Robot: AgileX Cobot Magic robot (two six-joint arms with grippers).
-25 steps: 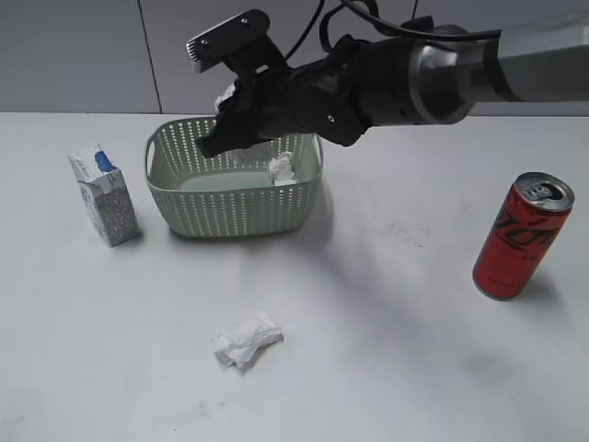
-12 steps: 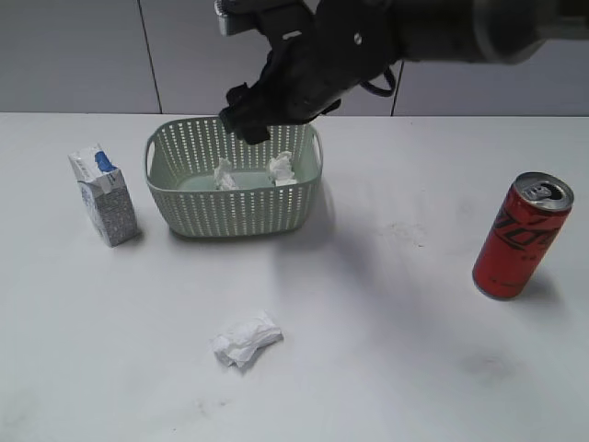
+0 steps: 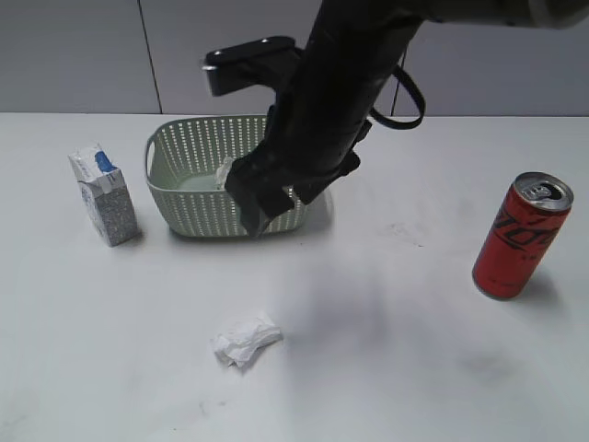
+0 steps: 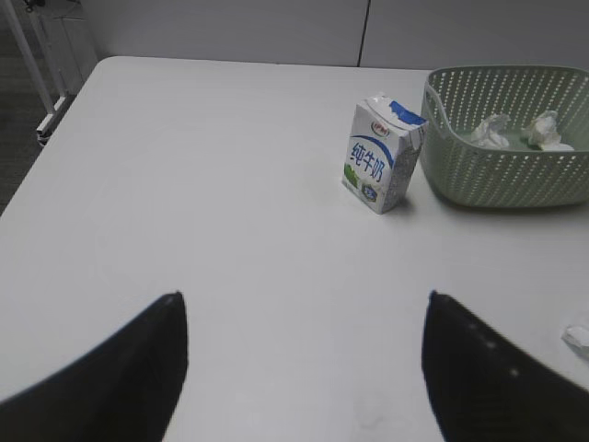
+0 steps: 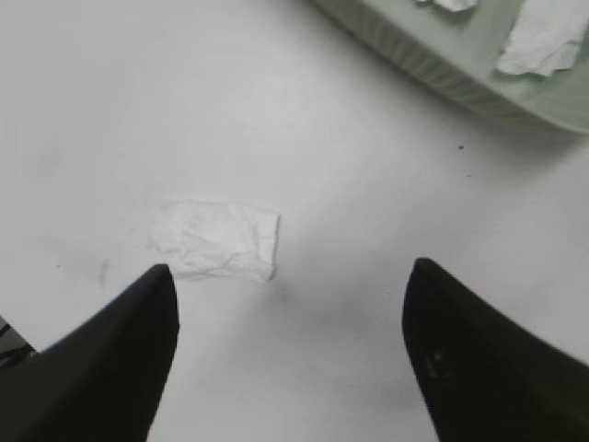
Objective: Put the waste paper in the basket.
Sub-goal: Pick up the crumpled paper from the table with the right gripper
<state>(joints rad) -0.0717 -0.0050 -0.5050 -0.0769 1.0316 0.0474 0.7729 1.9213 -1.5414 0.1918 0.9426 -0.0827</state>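
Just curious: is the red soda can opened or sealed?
Opened: the red soda can stands upright, and its top shows a dark hole by the tab.

Only readable bit is blue Chinese print "纯牛奶" on the milk carton; the red can's lettering is too blurry.

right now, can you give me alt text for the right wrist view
The open right gripper hangs empty over a white table, above a crumpled paper wad lying on it. The green basket with two paper wads inside sits at the top edge.
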